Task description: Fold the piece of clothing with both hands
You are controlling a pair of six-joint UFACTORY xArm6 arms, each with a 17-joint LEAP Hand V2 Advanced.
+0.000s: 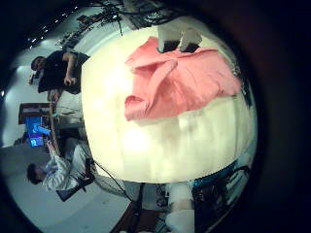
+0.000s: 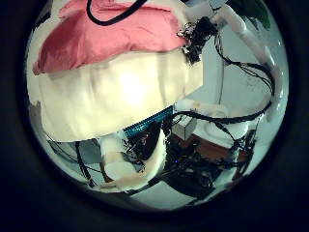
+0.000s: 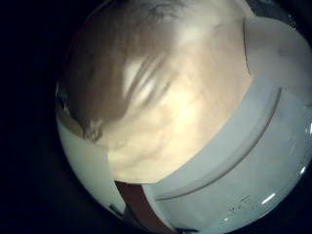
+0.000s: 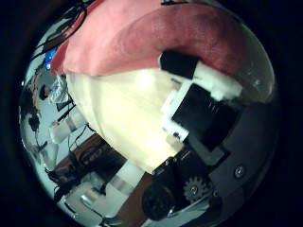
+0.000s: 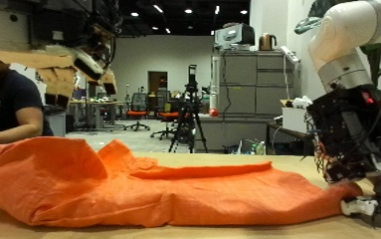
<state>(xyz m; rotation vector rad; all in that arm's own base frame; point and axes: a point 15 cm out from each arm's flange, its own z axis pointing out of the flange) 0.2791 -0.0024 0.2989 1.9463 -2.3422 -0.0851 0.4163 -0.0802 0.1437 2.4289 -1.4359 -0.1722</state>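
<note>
An orange garment (image 5: 150,184) lies crumpled and spread along the pale table (image 5: 177,232). It is bunched high at the end away from my right hand and tapers to a narrow end at that hand. My right hand (image 5: 356,169) stands on that narrow end, its fingers (image 4: 194,90) curled down onto the cloth's edge. A pale surface fills the right little finger side palm view. My left hand (image 5: 87,55) hangs high above the bunched end, fingers relaxed and holding nothing. From up there the whole garment (image 1: 180,78) shows on the table (image 1: 175,141).
Bare table surface (image 2: 116,92) lies beside the garment on the near side, ending at a rounded edge (image 1: 146,180). The right arm (image 5: 349,40) rises steeply over the garment's narrow end.
</note>
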